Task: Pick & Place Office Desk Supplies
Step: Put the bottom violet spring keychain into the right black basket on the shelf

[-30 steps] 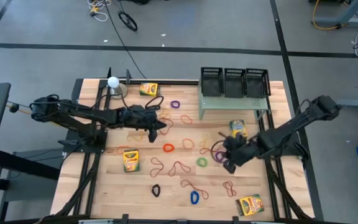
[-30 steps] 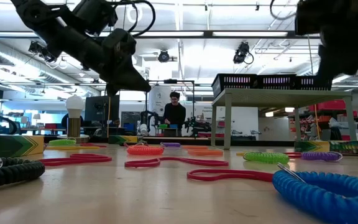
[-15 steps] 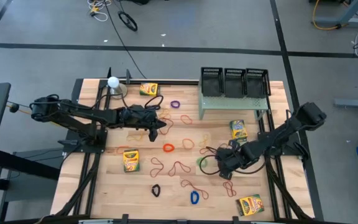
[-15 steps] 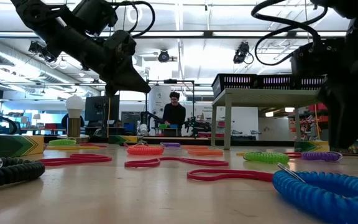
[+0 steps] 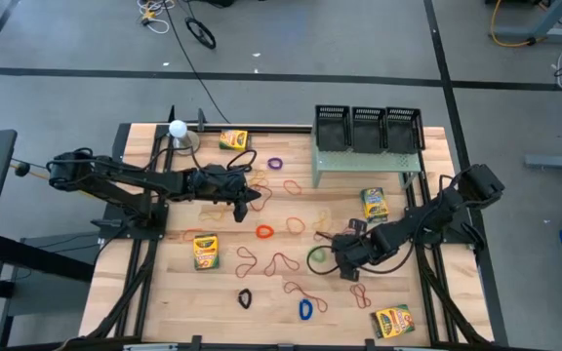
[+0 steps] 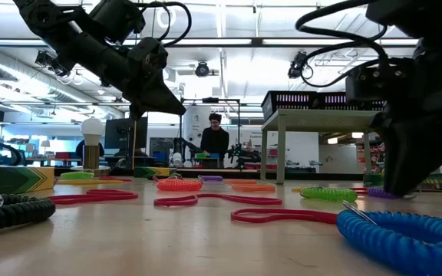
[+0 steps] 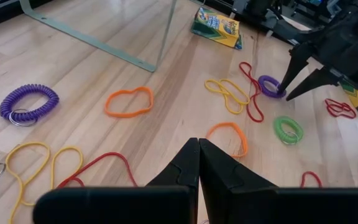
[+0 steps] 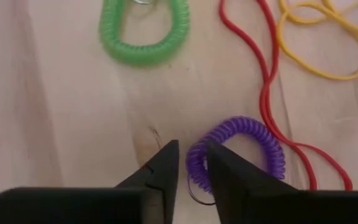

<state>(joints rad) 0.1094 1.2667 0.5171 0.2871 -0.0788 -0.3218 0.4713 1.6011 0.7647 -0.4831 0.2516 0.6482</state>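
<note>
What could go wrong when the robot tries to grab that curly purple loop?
The right gripper straddles only one edge of the purple coil loop, so the springy coil might slip out. A red band touches the coil's side and could get dragged along. The green coil loop lies nearby and might get bumped.

No brand name or number reads clearly. The yellow-and-green cardboard crayon box (image 7: 216, 25) in the left wrist view bears print too small to read, and the box at the low view's edge (image 6: 10, 179) shows only partial marks.
</note>
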